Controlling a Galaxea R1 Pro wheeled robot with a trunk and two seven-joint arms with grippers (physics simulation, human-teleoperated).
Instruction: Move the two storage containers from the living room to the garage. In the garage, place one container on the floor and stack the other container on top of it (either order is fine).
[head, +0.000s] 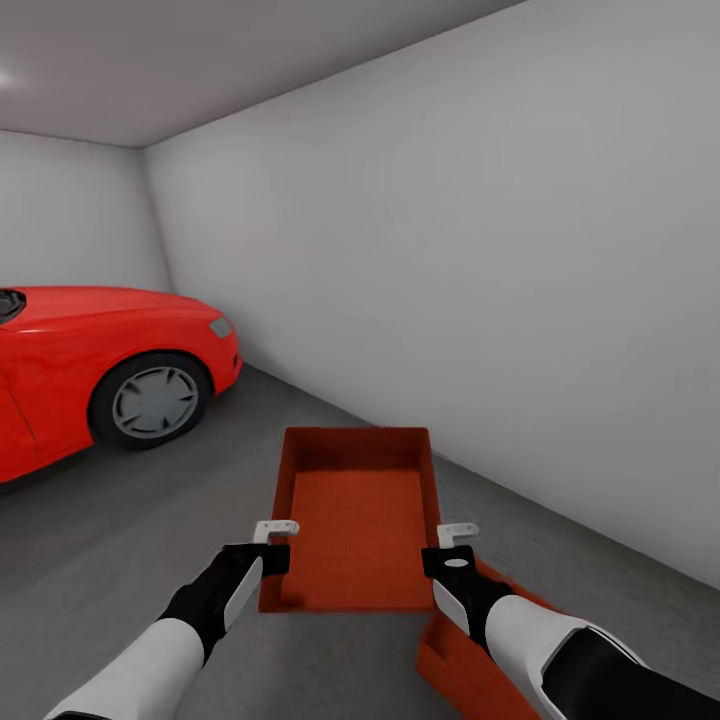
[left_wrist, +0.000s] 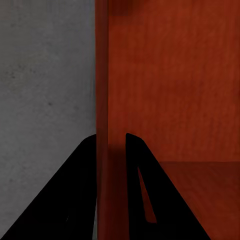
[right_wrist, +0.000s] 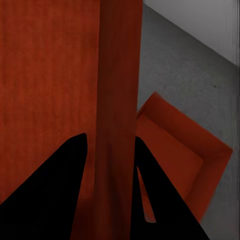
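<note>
Garage. One red-orange bin (head: 358, 520) held level above grey concrete floor (head: 120, 540), near white wall (head: 480, 250). Left gripper (head: 276, 540) pinches bin's left wall, one finger each side. Right gripper (head: 456, 545) pinches right wall same way. Second bin (right_wrist: 180, 155) on floor below right arm. Red car (head: 90, 370) at left.

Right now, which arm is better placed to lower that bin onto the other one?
Right, slightly: the floor bin lies under the right gripper. Both it and the left gripper clamp the carried bin, so both must lower together.
</note>
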